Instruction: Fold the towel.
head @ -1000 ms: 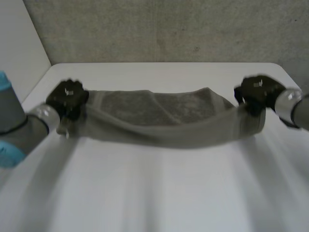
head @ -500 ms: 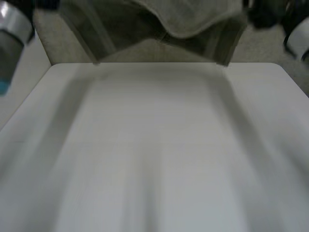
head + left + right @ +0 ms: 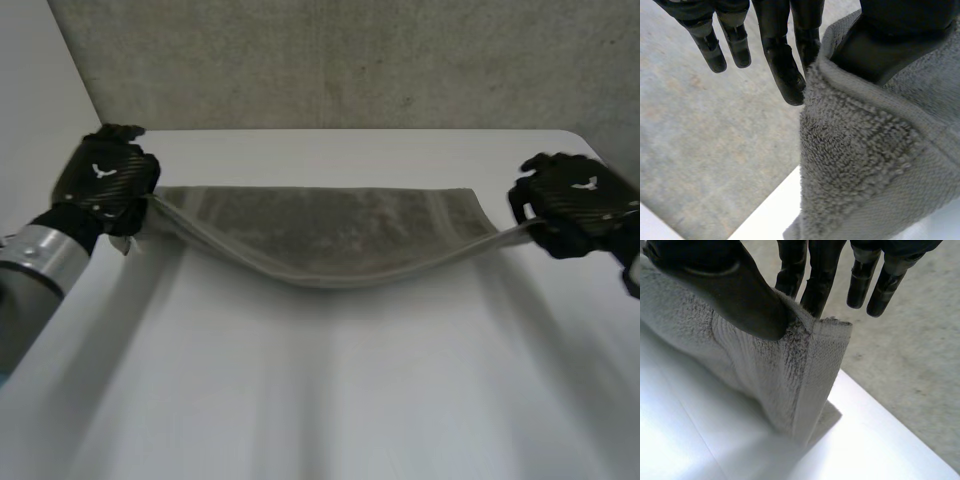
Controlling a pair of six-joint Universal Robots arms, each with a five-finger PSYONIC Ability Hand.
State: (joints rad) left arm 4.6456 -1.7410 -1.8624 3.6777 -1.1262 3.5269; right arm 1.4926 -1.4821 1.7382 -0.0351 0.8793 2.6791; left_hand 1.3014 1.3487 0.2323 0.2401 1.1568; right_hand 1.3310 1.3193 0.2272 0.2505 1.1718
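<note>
A grey towel (image 3: pixel 330 235) is stretched across the far half of the white table (image 3: pixel 330 390), sagging in the middle. My left hand (image 3: pixel 105 185) pinches the towel's left end, thumb pressed on the cloth (image 3: pixel 875 165) against the fingers (image 3: pixel 785 70). At the other end my right hand (image 3: pixel 575 205) pinches the right corner, where the thumb (image 3: pixel 740 295) clamps the towel (image 3: pixel 765 365) against two fingers while the others stay straight. Both ends are lifted a little off the table.
A grey textured wall (image 3: pixel 330 60) rises behind the table's far edge. Grey floor (image 3: pixel 705 150) lies beyond the table's side edges. The near half of the table is bare white surface.
Half a second ago both hands had swung the towel high above the far edge. It has come back down and is now spread flatter and wider than a second ago.
</note>
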